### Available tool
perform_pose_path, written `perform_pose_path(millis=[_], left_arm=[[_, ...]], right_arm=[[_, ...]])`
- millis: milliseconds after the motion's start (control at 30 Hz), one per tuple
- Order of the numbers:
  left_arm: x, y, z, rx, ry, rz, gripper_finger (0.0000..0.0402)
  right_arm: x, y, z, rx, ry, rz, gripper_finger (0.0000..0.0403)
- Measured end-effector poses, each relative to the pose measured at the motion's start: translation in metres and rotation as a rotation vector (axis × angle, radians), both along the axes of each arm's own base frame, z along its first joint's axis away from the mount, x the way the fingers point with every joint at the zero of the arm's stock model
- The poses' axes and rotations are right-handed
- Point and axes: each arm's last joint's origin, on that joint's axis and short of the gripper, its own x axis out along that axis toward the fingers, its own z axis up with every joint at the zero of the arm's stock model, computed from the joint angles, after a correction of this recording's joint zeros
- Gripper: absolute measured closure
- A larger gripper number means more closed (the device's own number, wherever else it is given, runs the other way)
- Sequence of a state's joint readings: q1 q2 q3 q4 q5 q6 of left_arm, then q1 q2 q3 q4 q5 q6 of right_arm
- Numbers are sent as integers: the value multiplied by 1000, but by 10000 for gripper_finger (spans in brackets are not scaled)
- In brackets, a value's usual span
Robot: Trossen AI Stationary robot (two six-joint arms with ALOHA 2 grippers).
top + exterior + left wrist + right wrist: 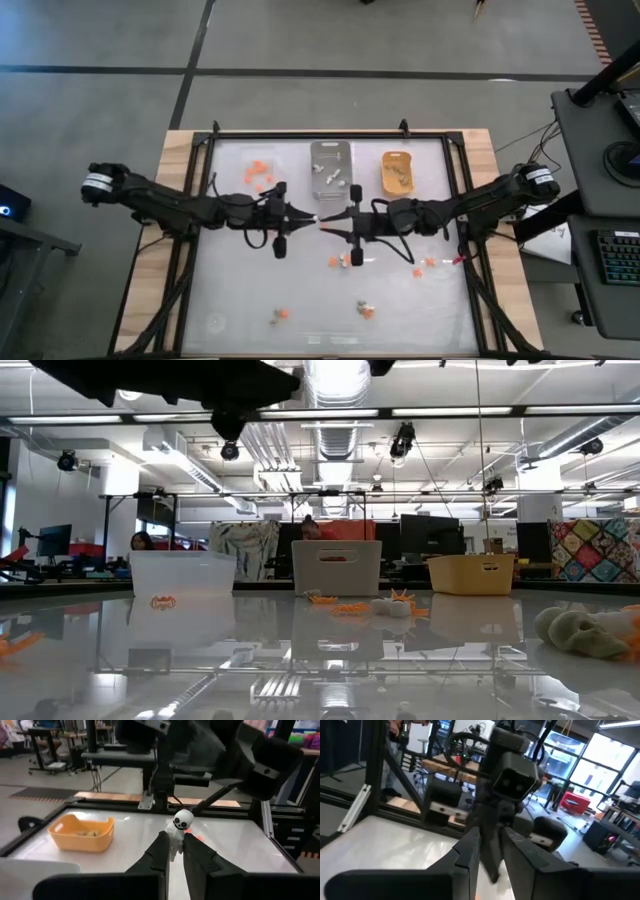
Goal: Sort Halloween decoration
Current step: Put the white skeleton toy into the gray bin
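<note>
Fingers point(159, 851) of left gripper point(173, 851) clamped on white skeleton figure point(181, 826), round skull, black eye sockets, right gripper's point(322, 224) fingers: can't tell.

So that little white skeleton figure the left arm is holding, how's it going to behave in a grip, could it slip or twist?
The white skeleton figure probably weighs very little, being tiny beside the orange tray. The left end effector pinches only its narrow body, with the round head sticking out above, so it may pivot or slip. It looks like stiff moulded plastic, so it should not flop.
</note>
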State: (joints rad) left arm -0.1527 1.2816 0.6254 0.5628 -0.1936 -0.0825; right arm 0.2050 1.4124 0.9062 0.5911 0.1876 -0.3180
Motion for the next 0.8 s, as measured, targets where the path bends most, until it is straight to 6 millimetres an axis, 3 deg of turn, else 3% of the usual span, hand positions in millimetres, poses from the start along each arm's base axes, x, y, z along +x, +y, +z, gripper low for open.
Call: perform_pose_path(millis=[167,467,800], left_arm=[[13,-4,-9,-12,-6,-4,389],[30,-6,-4,-15,-23,1,389],[27,-7,1,-41,-46,1,388]], right_arm=[[0,-2,-2,0,17,-78,303],[0,-3,-8,26,81,-115,264],[-1,-4,-10,18,102,-130,289]])
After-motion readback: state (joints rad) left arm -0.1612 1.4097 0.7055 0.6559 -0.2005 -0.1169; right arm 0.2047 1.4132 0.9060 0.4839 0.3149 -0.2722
